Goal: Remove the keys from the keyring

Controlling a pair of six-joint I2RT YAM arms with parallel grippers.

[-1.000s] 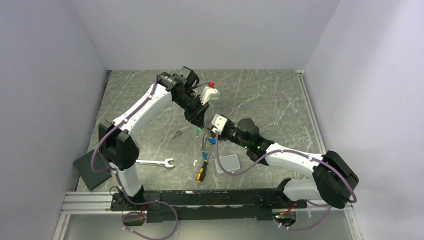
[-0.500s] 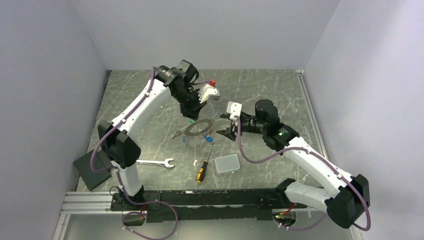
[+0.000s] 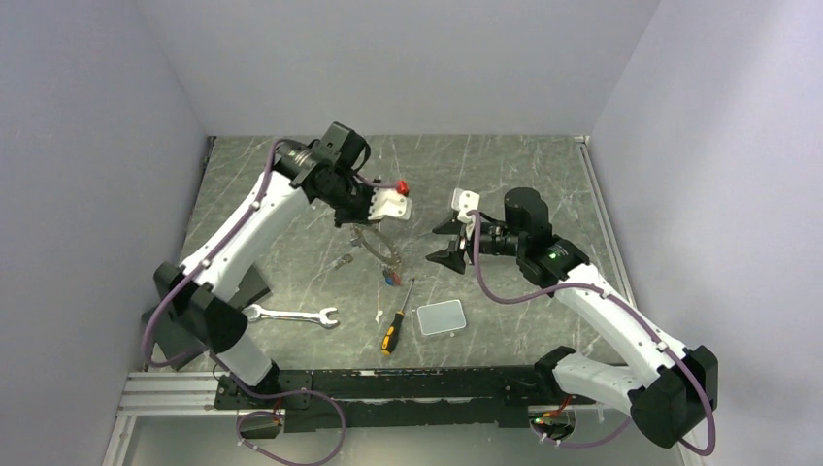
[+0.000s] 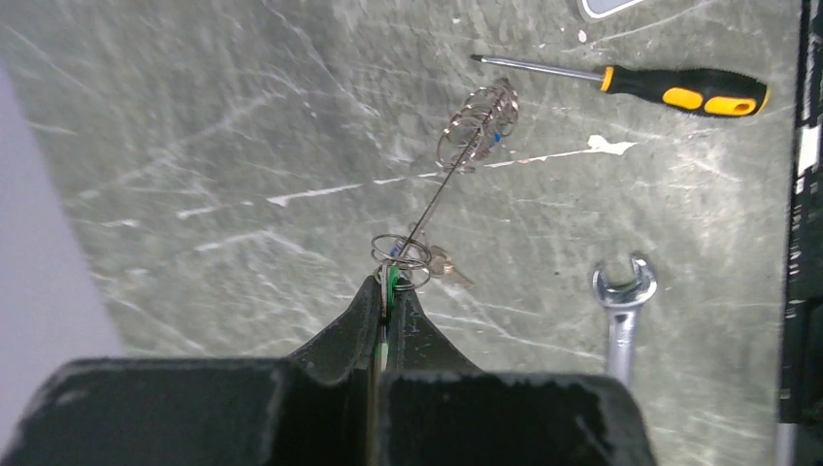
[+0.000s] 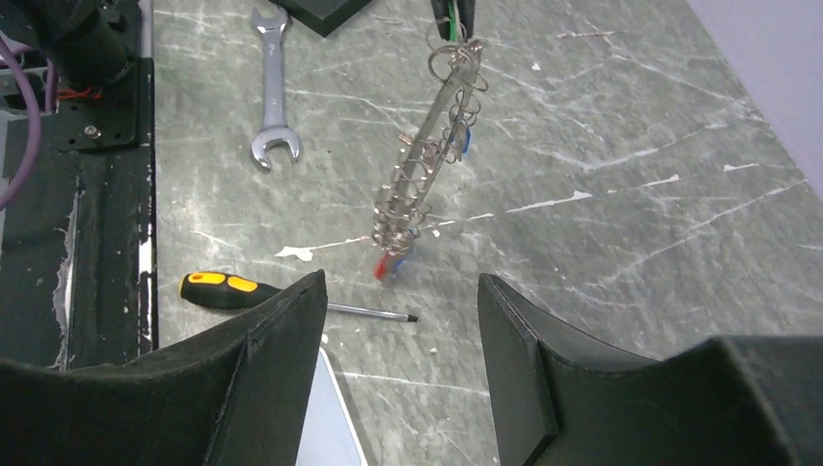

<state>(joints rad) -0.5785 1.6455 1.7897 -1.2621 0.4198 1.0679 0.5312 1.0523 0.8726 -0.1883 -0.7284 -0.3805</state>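
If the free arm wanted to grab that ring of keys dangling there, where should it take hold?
Probably the low end of the keyring, just above the bunched keys, coming straight in from the side where the right gripper is. The left gripper pinches the top end, so the ring hangs tilted and edge-on to the right gripper, thin enough to fit between its open jaws.

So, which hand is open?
The right hand: spread wide and empty. The left hand is shut on a green tag, the keyring hanging below.
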